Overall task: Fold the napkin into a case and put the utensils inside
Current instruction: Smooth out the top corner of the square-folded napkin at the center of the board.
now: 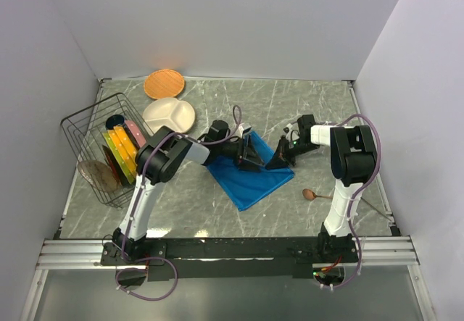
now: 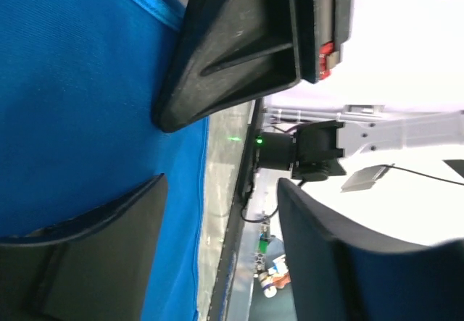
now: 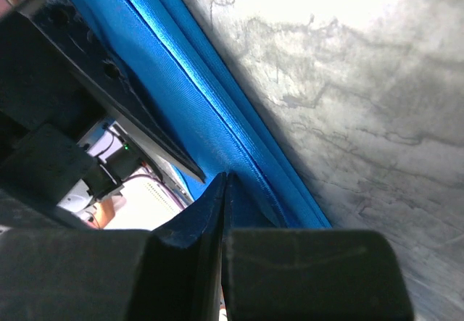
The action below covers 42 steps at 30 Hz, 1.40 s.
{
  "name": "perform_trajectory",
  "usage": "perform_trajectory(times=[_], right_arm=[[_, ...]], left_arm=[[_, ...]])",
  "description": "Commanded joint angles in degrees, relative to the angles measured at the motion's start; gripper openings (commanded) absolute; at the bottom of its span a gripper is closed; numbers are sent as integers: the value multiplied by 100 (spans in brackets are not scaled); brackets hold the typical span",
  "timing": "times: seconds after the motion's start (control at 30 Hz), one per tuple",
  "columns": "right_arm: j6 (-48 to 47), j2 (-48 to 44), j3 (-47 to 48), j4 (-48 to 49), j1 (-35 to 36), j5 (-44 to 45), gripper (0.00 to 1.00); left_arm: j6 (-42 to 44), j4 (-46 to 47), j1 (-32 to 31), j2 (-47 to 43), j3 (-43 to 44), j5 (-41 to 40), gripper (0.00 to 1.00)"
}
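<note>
The bright blue napkin (image 1: 250, 183) lies partly folded on the marble table between the two arms. My left gripper (image 1: 252, 156) is open over its middle. In the left wrist view (image 2: 221, 190) one finger (image 2: 109, 248) rests on the cloth (image 2: 72, 103) and the other stands off it. My right gripper (image 1: 279, 160) is at the napkin's far right corner. In the right wrist view its jaws (image 3: 225, 180) are pressed together at the cloth's doubled hem (image 3: 210, 103). A brown wooden spoon (image 1: 309, 194) lies on the table right of the napkin.
A wire basket (image 1: 80, 129) holding coloured flat plates stands at the left, with a brown disc (image 1: 98, 174) leaning at its front. A white divided plate (image 1: 168, 114) and an orange plate (image 1: 164, 84) lie behind it. Walls close in both sides.
</note>
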Motion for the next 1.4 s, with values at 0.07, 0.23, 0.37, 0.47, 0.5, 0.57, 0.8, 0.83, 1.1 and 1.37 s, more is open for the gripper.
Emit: perform_trajectory(times=[0.07,0.23,0.37,0.47,0.5,0.57,0.8,0.83,1.1,1.37], right_arm=[[-173,279,140,-33,120,1239,2],[-217,288,228,-156,173,1380,1],[-208,297,263,-200,208,1450,1],[-190,297,245,-183,234,1494,1],[-190,297,254,-200,252,1503,1],[-182,297,263,-218,269,1538,1],[-199,323,324,-279,313,1617,1],[-208,323,333,-279,322,1626,1],[-217,349,403,-359,340,1696,1],[-269,393,421,-332,401,1626,2]], left_arm=[[86,389,290,-7,-299,88,77],[210,583,386,-210,-527,290,86],[227,741,614,-350,-747,431,87],[367,680,825,-412,-871,554,86],[403,645,870,-430,-897,580,86],[596,548,1001,-482,-924,668,85],[913,327,1336,-544,-1020,905,84],[835,476,1397,-579,-1064,923,84],[834,644,1626,-878,-1398,1037,83],[658,785,1565,-1063,-968,888,70]])
